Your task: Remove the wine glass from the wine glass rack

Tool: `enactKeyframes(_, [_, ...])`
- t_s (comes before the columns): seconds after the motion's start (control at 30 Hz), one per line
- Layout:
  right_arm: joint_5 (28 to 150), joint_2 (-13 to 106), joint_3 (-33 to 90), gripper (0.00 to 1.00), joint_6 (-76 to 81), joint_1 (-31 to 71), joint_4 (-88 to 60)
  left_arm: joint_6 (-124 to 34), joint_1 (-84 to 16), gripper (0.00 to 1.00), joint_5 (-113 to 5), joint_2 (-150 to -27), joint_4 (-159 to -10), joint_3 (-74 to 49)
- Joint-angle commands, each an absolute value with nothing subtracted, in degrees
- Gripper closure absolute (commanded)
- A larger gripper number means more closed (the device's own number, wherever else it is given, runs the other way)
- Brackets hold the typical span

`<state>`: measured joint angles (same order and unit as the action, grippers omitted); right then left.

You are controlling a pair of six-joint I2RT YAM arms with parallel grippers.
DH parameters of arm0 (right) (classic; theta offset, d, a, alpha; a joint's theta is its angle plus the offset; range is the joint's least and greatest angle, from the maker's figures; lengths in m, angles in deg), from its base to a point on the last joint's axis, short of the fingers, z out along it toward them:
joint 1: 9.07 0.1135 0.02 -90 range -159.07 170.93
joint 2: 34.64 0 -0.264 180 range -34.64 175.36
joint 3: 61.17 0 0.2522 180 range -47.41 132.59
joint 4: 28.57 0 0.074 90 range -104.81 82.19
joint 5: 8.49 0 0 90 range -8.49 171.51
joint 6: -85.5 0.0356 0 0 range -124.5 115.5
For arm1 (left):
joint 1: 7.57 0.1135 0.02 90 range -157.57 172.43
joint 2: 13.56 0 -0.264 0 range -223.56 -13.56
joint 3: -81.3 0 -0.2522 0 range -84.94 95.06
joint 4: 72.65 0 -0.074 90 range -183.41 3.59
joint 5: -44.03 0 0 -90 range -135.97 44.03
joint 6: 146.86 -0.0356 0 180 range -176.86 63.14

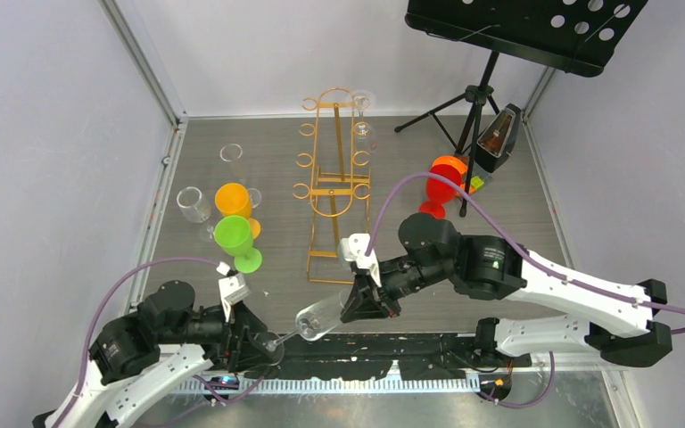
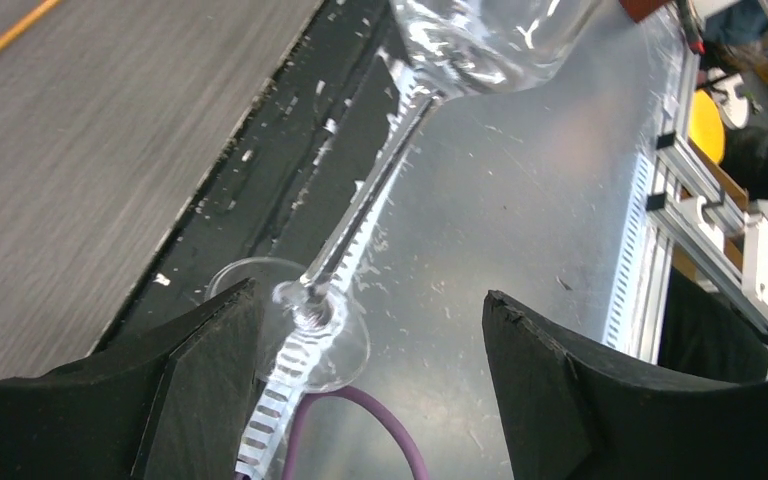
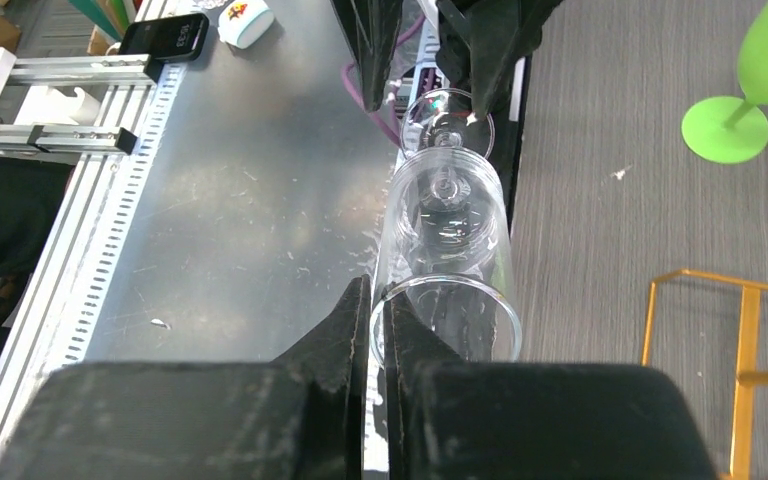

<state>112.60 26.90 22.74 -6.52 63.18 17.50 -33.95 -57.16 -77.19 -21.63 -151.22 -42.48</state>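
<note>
Four clear wine glasses (image 1: pixel 317 318), four coloured goblets (image 1: pixel 232 234), one gold rack (image 1: pixel 334 190)

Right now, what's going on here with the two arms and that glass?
The right gripper is pinched shut on the rim of a clear wine glass and holds it tilted at the near edge of the table, away from the gold wine glass rack. The left gripper is wide open around the glass's foot, not clamping it. Another clear glass hangs at the rack's top right. A green goblet and an orange goblet stand to the left.
</note>
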Motion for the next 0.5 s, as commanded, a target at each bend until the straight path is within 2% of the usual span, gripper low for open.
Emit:
enactKeyframes(0.0, [108.7, 22.4, 24.3, 0.94, -6.5, 63.5, 19.0, -32.3, -57.1, 0.22, -67.7, -23.6, -147.4, -39.6])
enactKeyframes(0.2, [102.1, 19.7, 25.2, 0.94, -4.7, 63.5, 26.0, -30.4, -57.0, 0.22, -60.2, -25.8, -147.3, -37.9])
enactKeyframes(0.47, [90.0, 17.0, 28.8, 0.94, 1.7, 63.4, 38.3, -31.3, -57.0, 0.21, -57.5, -26.0, -145.3, -36.9])
